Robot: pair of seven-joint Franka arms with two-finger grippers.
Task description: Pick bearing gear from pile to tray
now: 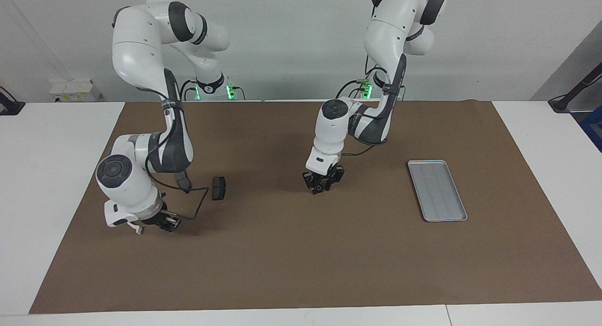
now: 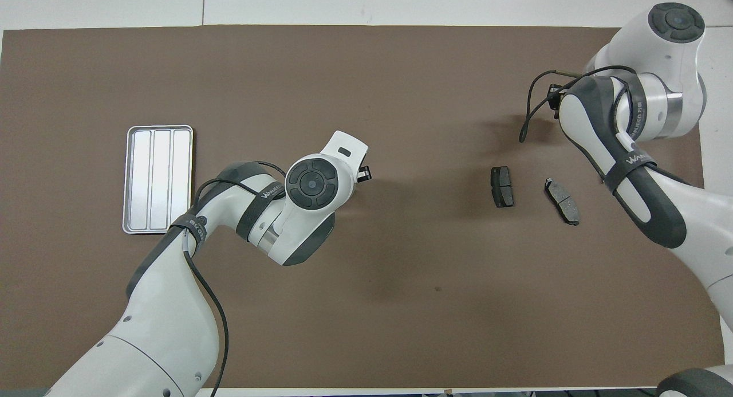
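Note:
The silver tray (image 1: 437, 190) lies flat and empty toward the left arm's end of the brown mat; it also shows in the overhead view (image 2: 158, 179). My left gripper (image 1: 321, 187) hangs low over the middle of the mat, closing on a small black round piece; in the overhead view (image 2: 363, 173) the wrist mostly covers it. My right gripper (image 1: 168, 222) is just above the mat at the right arm's end. Two dark brake pads (image 2: 502, 186) (image 2: 562, 200) lie nearer to the robots than it; both show in the facing view (image 1: 218, 187). The white bracket is hidden.
The brown mat (image 1: 301, 269) covers most of the white table. A loose black cable (image 1: 200, 201) hangs from the right wrist beside the brake pad. The right forearm hangs beside the second brake pad.

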